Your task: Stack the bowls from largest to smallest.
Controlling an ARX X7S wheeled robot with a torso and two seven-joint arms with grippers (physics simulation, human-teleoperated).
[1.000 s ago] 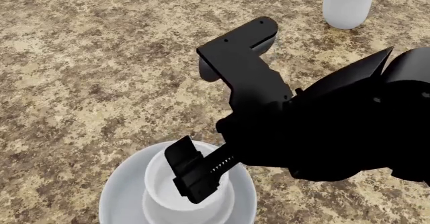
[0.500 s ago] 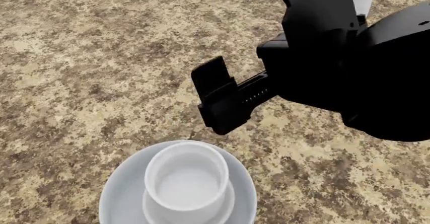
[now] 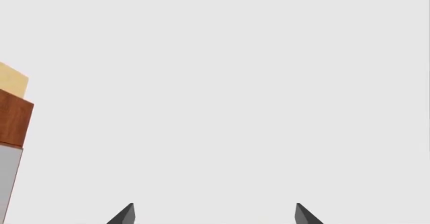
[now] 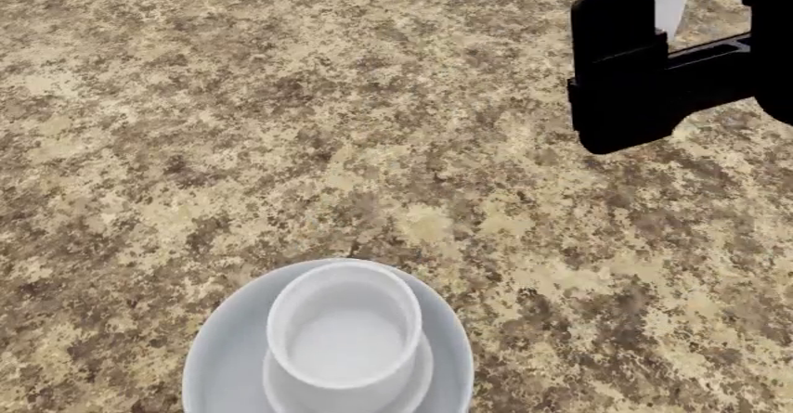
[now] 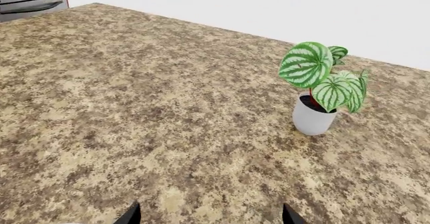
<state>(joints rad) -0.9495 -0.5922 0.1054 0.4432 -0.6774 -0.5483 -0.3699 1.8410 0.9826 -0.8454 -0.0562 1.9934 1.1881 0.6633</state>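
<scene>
I see the cup-like bowl [image 4: 344,331] nested in the shallow bowl [image 4: 409,376], both inside the large bowl [image 4: 229,357] at the near edge of my speckled bench [image 4: 223,135]. My right pincer [image 5: 208,215] hangs apart and empty toward the potted plant [image 5: 317,95]. My left pincer [image 3: 213,214] is apart too, facing blank wall.

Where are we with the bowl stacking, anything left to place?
It looks finished. In the head view the large bowl holds the shallow bowl, and the cup-like bowl sits upright on top. Nothing is in hand: the right gripper is up and away from the stack, its tips apart and empty in the right wrist view. No loose bowl shows on the countertop.
</scene>
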